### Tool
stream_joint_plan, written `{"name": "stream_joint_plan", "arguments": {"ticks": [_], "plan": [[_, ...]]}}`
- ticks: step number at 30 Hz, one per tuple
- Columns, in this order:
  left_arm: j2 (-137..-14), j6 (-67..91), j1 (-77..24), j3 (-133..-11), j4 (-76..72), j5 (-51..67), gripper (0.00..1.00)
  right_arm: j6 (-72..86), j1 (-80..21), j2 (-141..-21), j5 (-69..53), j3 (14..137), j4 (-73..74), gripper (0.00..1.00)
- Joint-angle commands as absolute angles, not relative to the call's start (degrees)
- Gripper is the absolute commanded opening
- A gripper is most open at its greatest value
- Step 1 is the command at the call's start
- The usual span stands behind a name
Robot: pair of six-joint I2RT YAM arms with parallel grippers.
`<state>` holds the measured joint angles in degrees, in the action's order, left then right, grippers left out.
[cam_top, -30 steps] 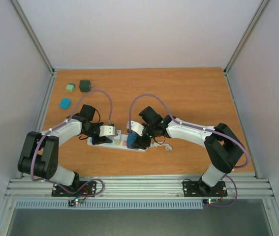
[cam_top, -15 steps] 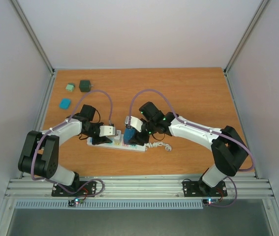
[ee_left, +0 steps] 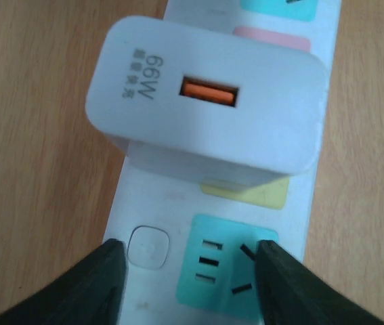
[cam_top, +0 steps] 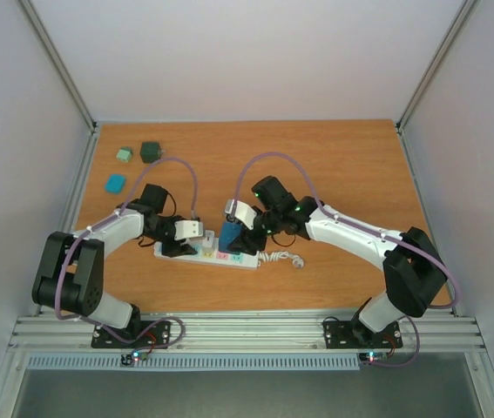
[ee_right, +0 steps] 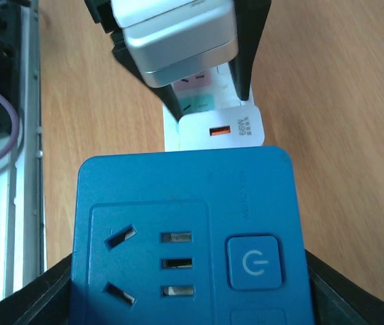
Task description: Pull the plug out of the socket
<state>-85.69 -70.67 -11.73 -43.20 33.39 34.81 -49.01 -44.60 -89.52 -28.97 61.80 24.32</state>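
Plug in right gripper, socket far from table edges

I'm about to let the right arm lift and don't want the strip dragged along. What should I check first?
1. Right end effector closed on the blue plug: ok.
2. Blue plug's pins clear of the socket: cannot tell, hidden beneath its body.
3. Left end effector clamping the socket: not ok, jaws open above its teal outlet.
4. White charger out of the plug's path: ok, it stands apart.
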Motion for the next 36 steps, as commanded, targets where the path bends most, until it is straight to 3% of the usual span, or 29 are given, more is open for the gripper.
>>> {"name": "stream_joint_plan", "arguments": {"ticks": [1, 5, 18, 28, 36], "plan": [[-82.7, -68.7, -10.6, -45.7, 35.6, 36.2, 0.6, -44.6, -42.7, -86.6, -34.3, 65.1, 23.6, 0.33], [-79.1, -66.0, -9.8, -47.6, 36.2, 38.6, 0.79, -40.2, -40.1, -86.5, -37.0, 67.0, 22.7, 0.33], [-70.7, -50.1, -8.9, -56.2, 33.2, 42.1, 0.99, -21.2, -30.6, -89.3, -42.7, 72.1, 15.3, 0.36], [-71.2, -31.0, -10.6, -59.7, 22.2, 40.0, 1.0, -5.0, -28.4, -96.1, -42.7, 75.3, 10.8, 0.38], [-73.3, -29.5, -16.0, -59.9, 19.9, 35.9, 1.0, 3.8, -28.4, -100.6, -44.5, 76.7, 8.1, 0.38]]}}
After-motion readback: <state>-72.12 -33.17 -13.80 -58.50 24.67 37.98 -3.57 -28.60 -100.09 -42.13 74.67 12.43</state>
